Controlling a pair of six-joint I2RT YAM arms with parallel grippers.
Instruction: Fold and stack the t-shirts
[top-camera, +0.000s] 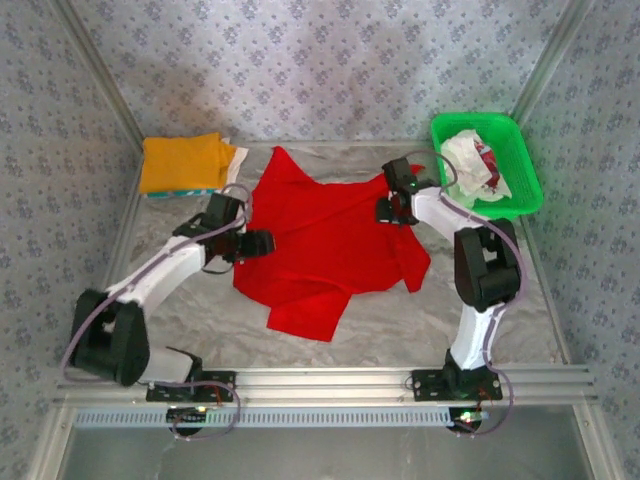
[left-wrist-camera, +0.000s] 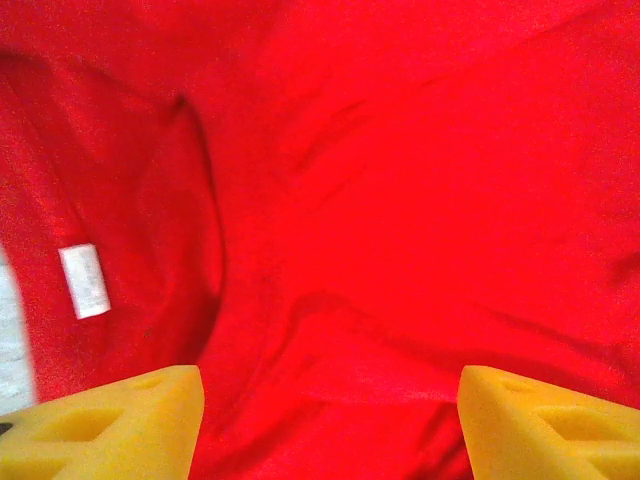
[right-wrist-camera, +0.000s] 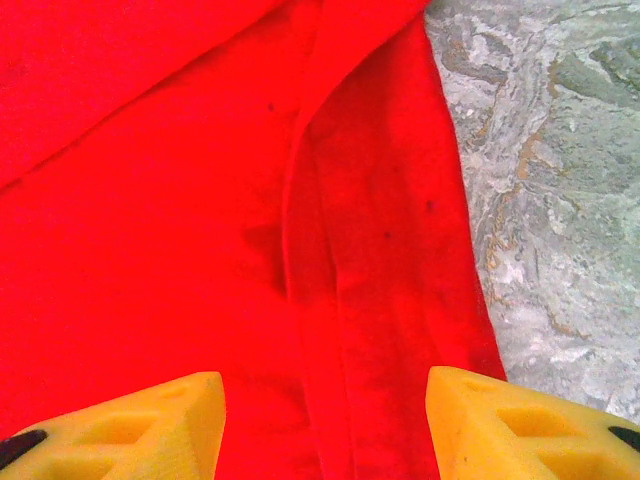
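My left gripper (top-camera: 262, 243) hangs over the left side of the one red t-shirt (top-camera: 335, 250). Its two yellow fingers are spread apart with nothing caught between them, and below them I see the collar and one white label (left-wrist-camera: 84, 280). My right gripper (top-camera: 390, 208) is over the shirt's far right edge, parted and empty too. The red shirt lies rumpled in the middle of the table (top-camera: 420, 325). One orange-yellow t-shirt (top-camera: 180, 160) sits folded at the far left corner, with a teal strip (top-camera: 195, 192) showing beneath it. One white t-shirt with red marks (top-camera: 475, 160) lies in the one green basket (top-camera: 525, 195) at the far right corner.
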